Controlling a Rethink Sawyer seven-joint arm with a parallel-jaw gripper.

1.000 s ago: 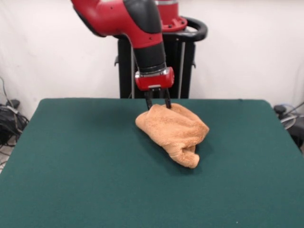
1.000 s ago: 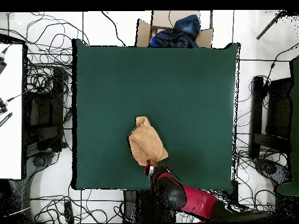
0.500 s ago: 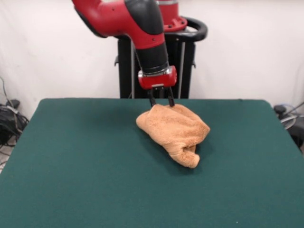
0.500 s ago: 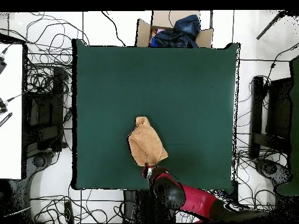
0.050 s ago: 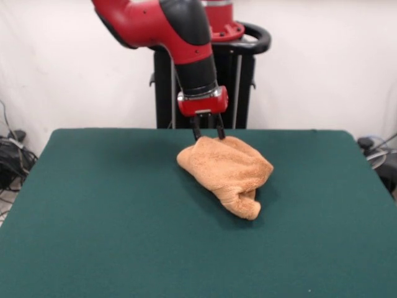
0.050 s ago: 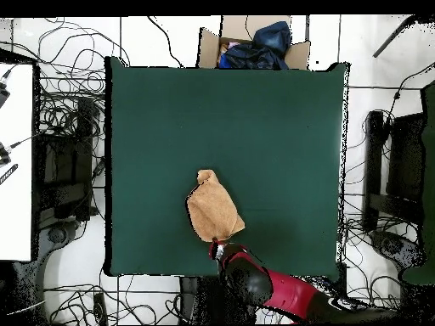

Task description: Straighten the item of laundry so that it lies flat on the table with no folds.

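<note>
Item: towel (image 5: 226,171), orange-tan terry, lying bunched and folded over itself on the green table (image 5: 93,236), nearer the far edge than the near one in the front view and roughly midway between the side edges; one rolled corner is pointing toward the near edge. Seen from overhead, the towel (image 6: 213,209) is sitting close to the table (image 6: 280,119) edge on the robot's side. Gripper (image 5: 208,132): hanging straight down at the towel's far edge, its two dark fingers (image 5: 195,131) standing a little apart with the tips at the cloth's top fold; whether they are pinching any fabric I cannot tell (the tips are meeting the pile). Handling, as a judgement: light, soft, limp, not fragile, likely dragging on the felt rather than sliding. Best hold is probably an outer corner or hem, not the thick middle.
</note>
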